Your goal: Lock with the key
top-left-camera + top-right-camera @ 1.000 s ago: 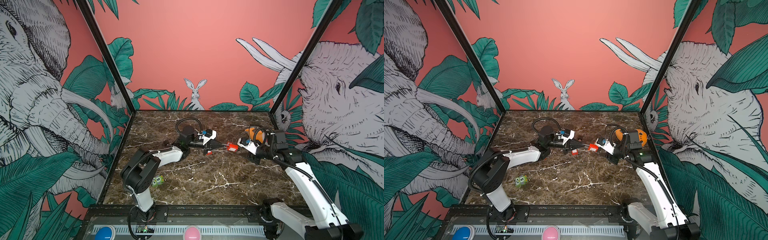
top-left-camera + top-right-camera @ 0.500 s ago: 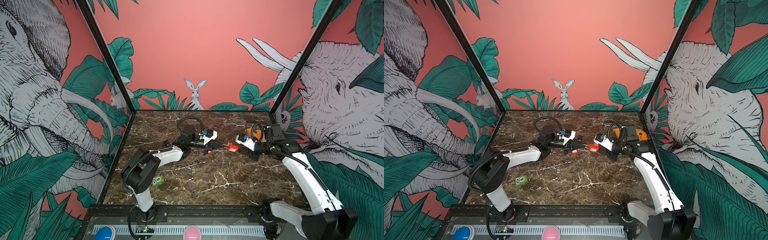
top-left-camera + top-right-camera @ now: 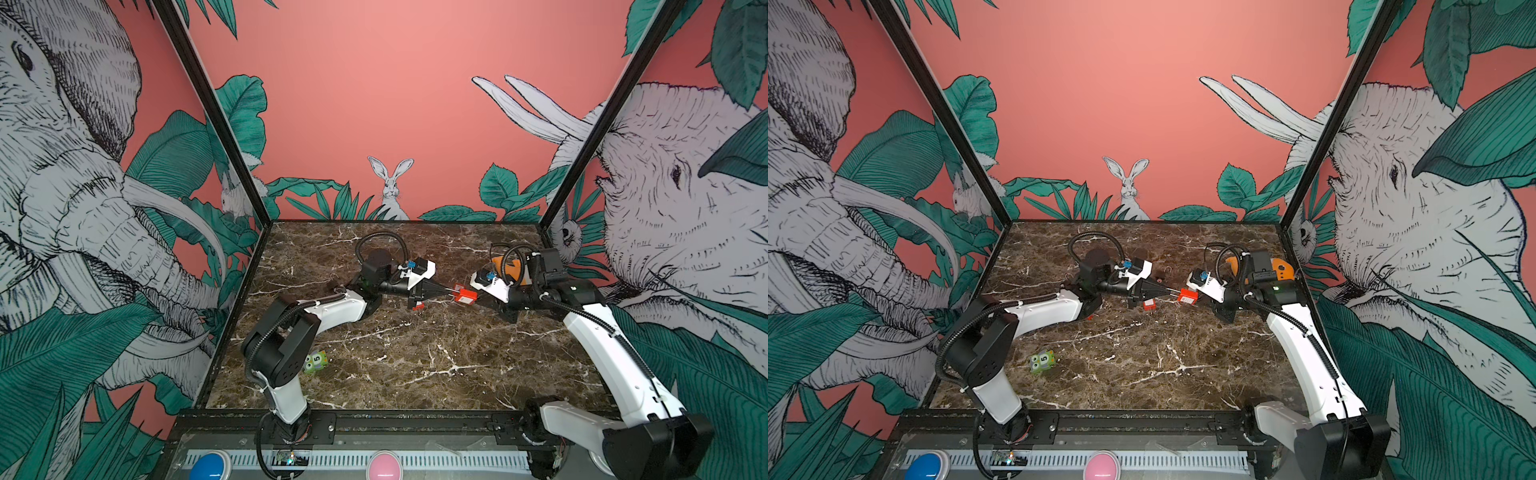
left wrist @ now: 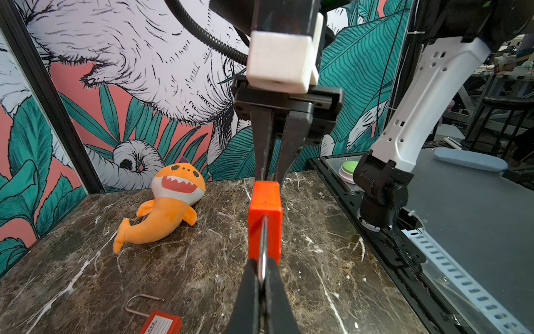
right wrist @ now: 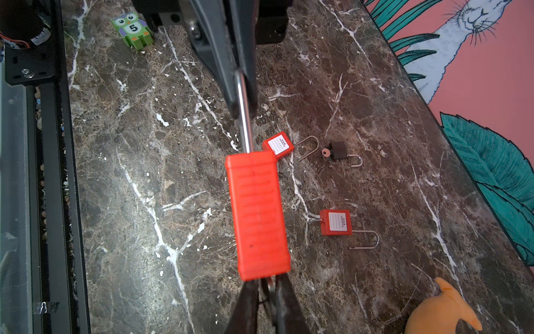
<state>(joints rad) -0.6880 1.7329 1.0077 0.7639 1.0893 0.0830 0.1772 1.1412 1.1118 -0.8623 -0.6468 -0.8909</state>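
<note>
marble tabletop (image 5: pixel 144 202), red padlock (image 5: pixel 257 214) aloft, owl block (image 5: pixel 133 29) numbered 5

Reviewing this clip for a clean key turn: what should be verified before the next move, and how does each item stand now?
1. Left gripper clamped on shackle: ok.
2. Held padlock lifted off table: ok.
3. Right gripper gripping the key: cannot tell; its fingers are nearly together at the lock's base, and what is between them is unclear.
4. Shackle seated in the lock body: cannot tell, seen edge-on.
5. Loose red padlock and dark padlock clear of both grippers: ok.
</note>
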